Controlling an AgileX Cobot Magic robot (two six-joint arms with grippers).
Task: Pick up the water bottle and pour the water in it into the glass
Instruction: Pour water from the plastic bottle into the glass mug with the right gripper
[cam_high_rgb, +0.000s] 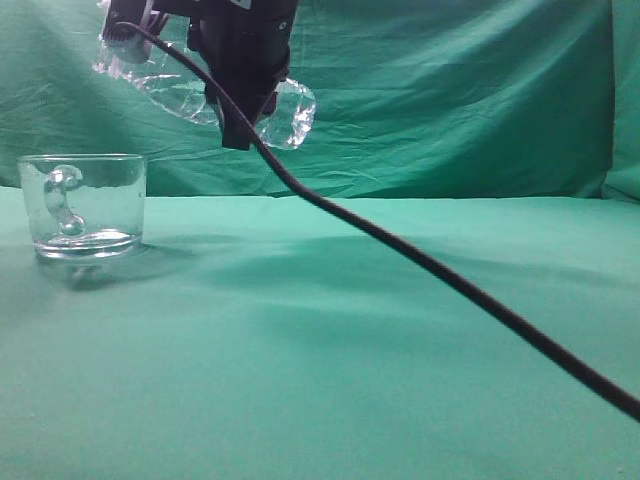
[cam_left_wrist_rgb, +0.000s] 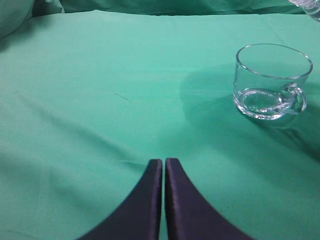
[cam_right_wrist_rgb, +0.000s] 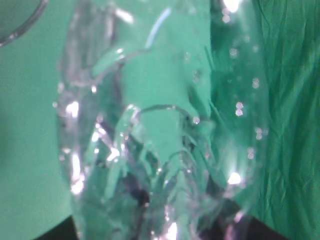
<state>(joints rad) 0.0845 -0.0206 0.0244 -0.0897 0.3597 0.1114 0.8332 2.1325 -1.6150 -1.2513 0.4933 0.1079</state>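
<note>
This is a staged robot recording set, a lab bench dressed for filming, not a home or kitchen. A green cloth (cam_high_rgb: 330, 340) covers the whole table, and behind the table a wrinkled green backdrop (cam_high_rgb: 460, 100) hangs as a curtain, closing off the room. Above the cloth a black cable (cam_high_rgb: 440, 270) slants down across it from a robot arm (cam_high_rgb: 245, 50).

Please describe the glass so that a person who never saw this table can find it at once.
On the green cloth, look to the left side in the exterior view. The glass stands there upright: a short, wide, clear mug with a curved handle, unlike the water bottle held up in the air.
</note>
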